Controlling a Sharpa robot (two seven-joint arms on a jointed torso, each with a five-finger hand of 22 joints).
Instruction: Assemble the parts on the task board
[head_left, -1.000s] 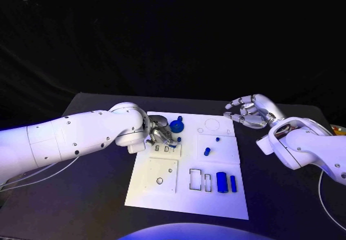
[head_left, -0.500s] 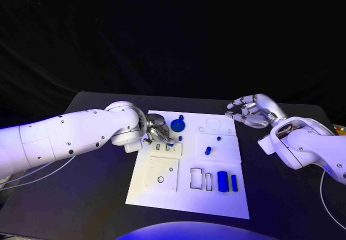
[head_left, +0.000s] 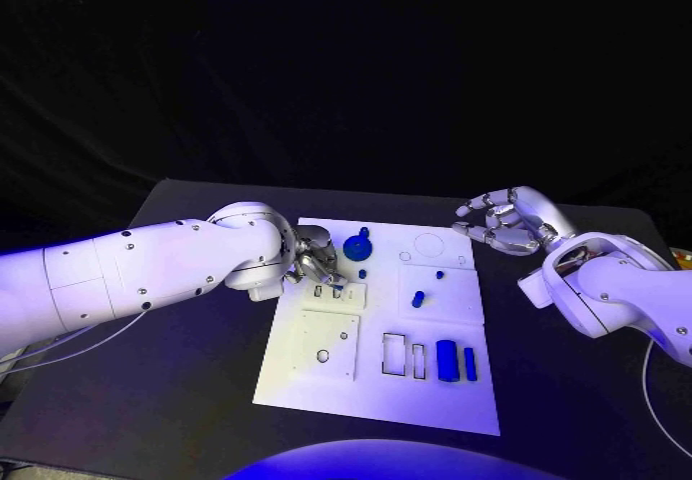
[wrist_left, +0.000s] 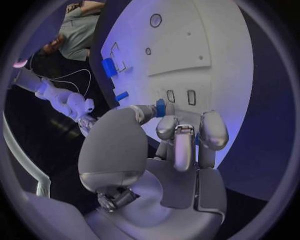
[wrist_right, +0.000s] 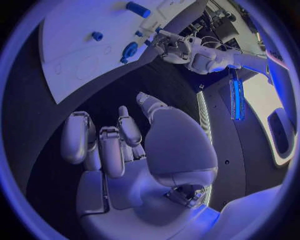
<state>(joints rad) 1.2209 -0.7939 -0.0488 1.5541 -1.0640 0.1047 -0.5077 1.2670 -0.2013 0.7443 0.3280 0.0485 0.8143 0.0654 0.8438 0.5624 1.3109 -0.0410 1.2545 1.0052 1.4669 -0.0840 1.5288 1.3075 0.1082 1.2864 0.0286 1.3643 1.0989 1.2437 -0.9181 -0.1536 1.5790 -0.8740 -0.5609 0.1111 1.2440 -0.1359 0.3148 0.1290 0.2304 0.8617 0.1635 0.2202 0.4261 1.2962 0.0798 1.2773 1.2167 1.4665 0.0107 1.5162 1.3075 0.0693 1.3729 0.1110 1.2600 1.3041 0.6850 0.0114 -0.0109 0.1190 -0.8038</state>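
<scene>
The white task board (head_left: 310, 385) lies in the middle of the black table. My left hand (head_left: 320, 262) hovers over the board's upper left, just above two small slots (wrist_left: 191, 97). It pinches a small blue part (wrist_left: 160, 107) between thumb and a finger. A round blue part (head_left: 356, 248) stands right beside that hand. A small blue peg (head_left: 417, 298) sits mid-board, and two blue blocks (head_left: 446, 360) stand in the lower right. My right hand (head_left: 505, 225) hangs off the board's far right corner, fingers curled in with nothing in them.
A raised square plate with a hole (head_left: 325, 345) and empty rectangular cut-outs (head_left: 392, 355) lie on the board's near half. Bare black table (head_left: 188, 330) runs along both sides of the board. The right wrist view shows my left hand (wrist_right: 172, 47) at the board's edge.
My left hand has drawn slightly toward the board's left edge, still pinching the small part. The right hand has not moved.
</scene>
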